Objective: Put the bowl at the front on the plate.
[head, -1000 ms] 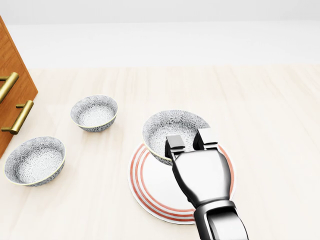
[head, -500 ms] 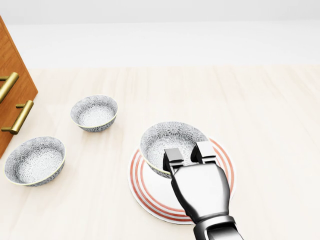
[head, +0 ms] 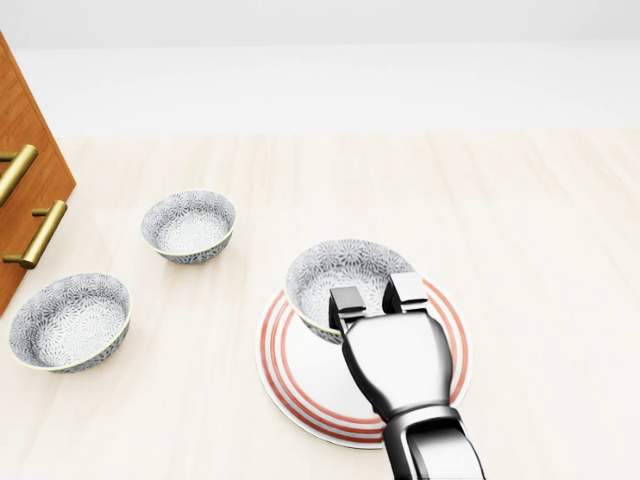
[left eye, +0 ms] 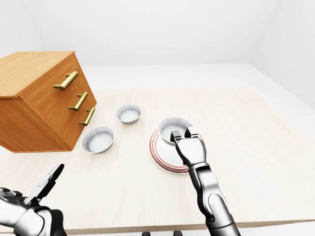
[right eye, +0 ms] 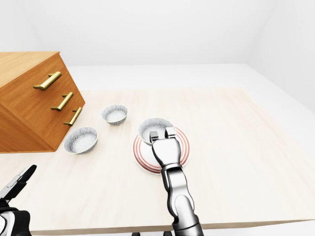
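Over the plate: the bowl [head: 345, 268] lies across the upper-left part of the plate [head: 300, 388] in the head view, overhanging its edge. Whether it rests on the plate or hangs just above it cannot be told.
Right hand [head: 398, 360]: glossy white with black joints. Two fingers [head: 348, 300] are hooked over the bowl's lower rim and clamp it; the third is hidden.
Left hand [left eye: 37, 194]: bottom left of the left-eye view, fingers stretched out, holding nothing, well apart from the crockery.
Table [head: 530, 250]: pale matte wood with a faint lengthwise grain.
Room: plain white walls [left eye: 162, 29].
Plate pattern: white with concentric red rings.
Bowl pattern: fine grey floral print with a cream rim.
Other bowls [head: 188, 226]: two with the same print, left of the plate and apart from each other.
Chest of drawers [left eye: 39, 105]: orange-brown wood with three brass bar handles [left eye: 66, 80], at the table's left.
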Controlling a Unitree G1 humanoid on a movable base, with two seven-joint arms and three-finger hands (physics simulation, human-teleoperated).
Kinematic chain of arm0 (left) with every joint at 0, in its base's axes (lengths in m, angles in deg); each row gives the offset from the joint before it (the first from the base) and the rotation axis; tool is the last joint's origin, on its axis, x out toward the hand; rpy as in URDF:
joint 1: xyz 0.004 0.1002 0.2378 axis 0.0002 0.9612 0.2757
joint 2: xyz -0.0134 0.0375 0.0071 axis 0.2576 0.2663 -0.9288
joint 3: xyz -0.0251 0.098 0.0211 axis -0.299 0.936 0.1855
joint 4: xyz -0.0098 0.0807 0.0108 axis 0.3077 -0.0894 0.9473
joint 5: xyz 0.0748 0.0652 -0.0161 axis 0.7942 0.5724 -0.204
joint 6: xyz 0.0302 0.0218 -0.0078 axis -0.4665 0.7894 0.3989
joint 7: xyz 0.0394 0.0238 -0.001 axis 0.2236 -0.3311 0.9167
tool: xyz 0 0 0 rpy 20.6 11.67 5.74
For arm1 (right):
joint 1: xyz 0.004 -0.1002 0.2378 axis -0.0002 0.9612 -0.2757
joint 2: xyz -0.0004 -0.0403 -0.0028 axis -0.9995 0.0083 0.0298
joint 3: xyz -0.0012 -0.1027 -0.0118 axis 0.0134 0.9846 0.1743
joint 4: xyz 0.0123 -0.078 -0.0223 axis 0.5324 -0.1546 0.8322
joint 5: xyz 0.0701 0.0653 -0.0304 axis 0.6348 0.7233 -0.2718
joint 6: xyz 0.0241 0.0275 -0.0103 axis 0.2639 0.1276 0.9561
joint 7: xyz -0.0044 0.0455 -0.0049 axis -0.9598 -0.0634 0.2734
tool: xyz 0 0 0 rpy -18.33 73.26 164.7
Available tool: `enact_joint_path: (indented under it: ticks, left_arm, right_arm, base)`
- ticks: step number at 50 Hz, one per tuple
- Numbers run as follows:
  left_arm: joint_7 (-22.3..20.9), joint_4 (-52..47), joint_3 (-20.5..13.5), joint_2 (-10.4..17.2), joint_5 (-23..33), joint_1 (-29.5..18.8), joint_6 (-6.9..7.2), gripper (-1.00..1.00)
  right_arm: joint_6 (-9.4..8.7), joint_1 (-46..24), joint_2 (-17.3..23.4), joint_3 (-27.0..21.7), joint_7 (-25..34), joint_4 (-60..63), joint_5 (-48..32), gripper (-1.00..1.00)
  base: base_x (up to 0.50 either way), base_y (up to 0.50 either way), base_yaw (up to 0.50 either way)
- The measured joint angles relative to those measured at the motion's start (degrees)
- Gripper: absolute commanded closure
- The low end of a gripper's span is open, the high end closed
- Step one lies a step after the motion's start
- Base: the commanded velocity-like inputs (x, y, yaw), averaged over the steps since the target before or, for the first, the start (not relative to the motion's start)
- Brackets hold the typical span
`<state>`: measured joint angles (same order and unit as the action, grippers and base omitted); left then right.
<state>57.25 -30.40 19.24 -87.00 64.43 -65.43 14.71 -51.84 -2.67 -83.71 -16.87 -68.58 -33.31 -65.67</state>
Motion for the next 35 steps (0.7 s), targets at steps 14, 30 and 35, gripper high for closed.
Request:
enact_joint_path:
  ticks: [14, 30, 35]
  left_arm:
    - [0.00, 0.18, -0.05, -0.03, 0.00, -0.06, -0.19, -1.00]
    - [0.00, 0.89, 0.25, 0.11, 0.04, -0.14, -0.85, -1.00]
    - [0.00, 0.83, 0.28, 0.14, 0.02, -0.12, -0.76, -1.00]
  right_arm:
    - [0.00, -1.75, 0.18, -1.02, -1.57, -4.73, 1.86, 1.00]
    - [0.00, -2.13, 0.59, -1.46, -2.36, -6.21, 2.76, 1.00]
    - [0.00, -2.13, 0.69, -1.66, -2.35, -5.86, 2.51, 1.00]
  base:
    - [0.00, 0.00, 0.00]
    - [0.00, 0.00, 0.00]
    - [0.00, 0.00, 0.00]
